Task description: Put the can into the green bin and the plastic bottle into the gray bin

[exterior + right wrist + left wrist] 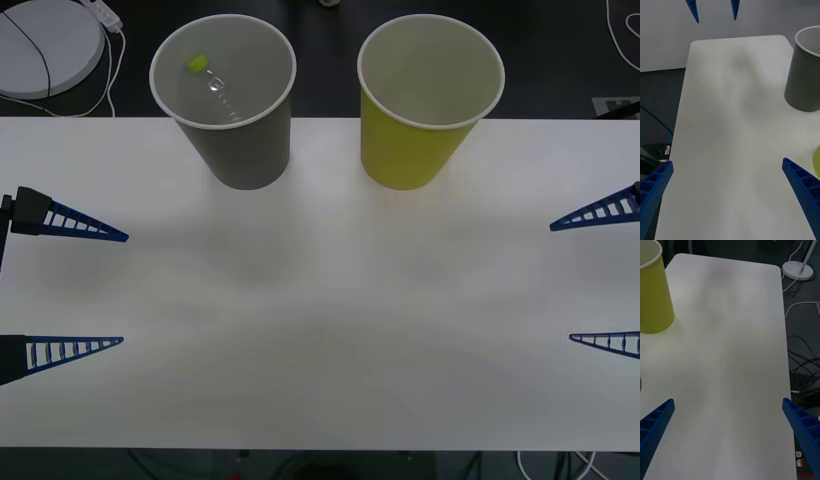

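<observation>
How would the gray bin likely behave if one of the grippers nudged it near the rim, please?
The gray bin looks like a thin paper cup, so probably light. It tapers to a narrow base, so a push at the rim may well tip it. The bottle inside adds some weight, though likely little.

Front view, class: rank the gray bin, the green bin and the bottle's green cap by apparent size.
1-2. The gray bin and the green bin look alike; no ranking.
3. The green cap, inside the gray bin, is smallest.
</observation>
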You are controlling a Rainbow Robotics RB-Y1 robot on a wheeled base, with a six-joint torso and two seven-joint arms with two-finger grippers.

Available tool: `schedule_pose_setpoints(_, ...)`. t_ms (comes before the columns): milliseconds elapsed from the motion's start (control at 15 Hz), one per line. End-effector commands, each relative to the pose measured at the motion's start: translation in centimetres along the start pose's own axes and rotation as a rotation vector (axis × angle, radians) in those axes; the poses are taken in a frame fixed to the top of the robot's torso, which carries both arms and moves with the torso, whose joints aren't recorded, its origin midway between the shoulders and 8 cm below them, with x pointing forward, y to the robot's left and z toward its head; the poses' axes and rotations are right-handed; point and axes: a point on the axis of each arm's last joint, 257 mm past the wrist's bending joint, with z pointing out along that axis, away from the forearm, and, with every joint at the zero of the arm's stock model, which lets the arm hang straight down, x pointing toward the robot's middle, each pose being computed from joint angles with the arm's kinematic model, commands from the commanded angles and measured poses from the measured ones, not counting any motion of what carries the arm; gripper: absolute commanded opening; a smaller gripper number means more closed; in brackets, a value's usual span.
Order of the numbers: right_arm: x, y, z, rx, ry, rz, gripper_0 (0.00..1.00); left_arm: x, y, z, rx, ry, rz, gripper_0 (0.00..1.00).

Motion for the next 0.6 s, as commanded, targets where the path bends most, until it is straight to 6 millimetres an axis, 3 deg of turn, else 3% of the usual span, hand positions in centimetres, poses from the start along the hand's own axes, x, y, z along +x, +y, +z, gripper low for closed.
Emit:
schedule_pose_setpoints(67, -0.01, 0.1, 0.03, 0.0, -0.004, -0.007, 1.0, 0.0, 0.0, 0.0, 0.0, 0.0, 0.0, 1.0)
schedule_pose_setpoints(600, -0.18, 0.29, 0.26, 0.003, -0.018, -0.017, 1.0, 0.0, 0.0, 0.0, 0.0, 0.0, 0.0, 1.0)
